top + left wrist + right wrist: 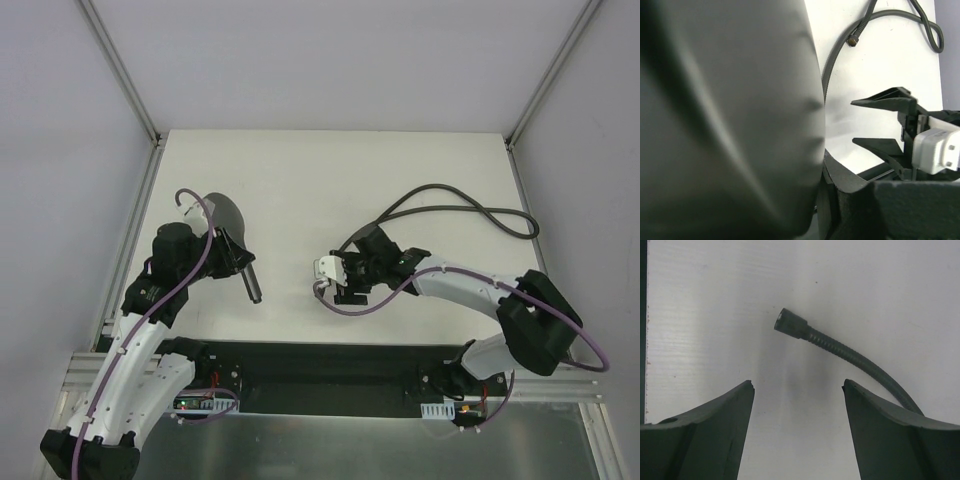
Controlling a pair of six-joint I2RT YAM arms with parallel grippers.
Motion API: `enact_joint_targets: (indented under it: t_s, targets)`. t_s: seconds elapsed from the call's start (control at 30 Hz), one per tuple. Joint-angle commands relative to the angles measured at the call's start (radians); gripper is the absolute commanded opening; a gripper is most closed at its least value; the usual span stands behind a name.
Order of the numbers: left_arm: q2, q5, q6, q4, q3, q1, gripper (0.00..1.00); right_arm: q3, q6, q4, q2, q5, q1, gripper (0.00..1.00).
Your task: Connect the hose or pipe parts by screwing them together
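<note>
Right wrist view has the right pincer (797,382) with its fingers well apart and nothing between them, above the table (700,315). Just beyond the tips lies the end fitting (789,323) of the hose (855,357), flat on the table and angled left, not lined up with the gap. From here a close could land on the ribbed hose behind the fitting, or nudge the fitting so that it rolls aside. Once lifted, the springy hose may pull the end off line and cross the threads. The top view adds what this view lacks: the left pincer (225,252) is clamped on the shower head (228,213), the handle (250,280) points toward the front edge of the table, and the hose loops off to the far right. A push on the handle could swivel it in that grip. The left wrist view is mostly blocked by the shower head, yet shows the right pincer's open fingers side-on.
</note>
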Motion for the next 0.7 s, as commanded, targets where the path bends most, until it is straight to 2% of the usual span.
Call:
enact_joint_targets:
  t_s: [0.0, 0.1, 0.27, 0.33, 0.67]
  targets:
    - [0.000, -0.010, 0.021, 0.037, 0.019, -0.002, 0.00, 0.063, -0.172, -0.008, 0.075, -0.117, 0.000, 0.72]
    - [0.012, -0.004, 0.023, 0.036, 0.024, -0.002, 0.00, 0.074, -0.174, 0.039, 0.108, -0.107, 0.020, 0.65]
    - [0.007, -0.004, 0.024, 0.033, 0.021, -0.001, 0.00, 0.088, -0.203, 0.085, 0.174, -0.053, 0.053, 0.62]
    - [0.012, 0.001, 0.021, 0.033, 0.021, -0.002, 0.00, 0.098, -0.244, 0.085, 0.197, -0.022, 0.065, 0.56]
    - [0.008, 0.000, 0.018, 0.033, 0.019, -0.001, 0.00, 0.178, -0.316, 0.009, 0.299, 0.004, 0.097, 0.52]
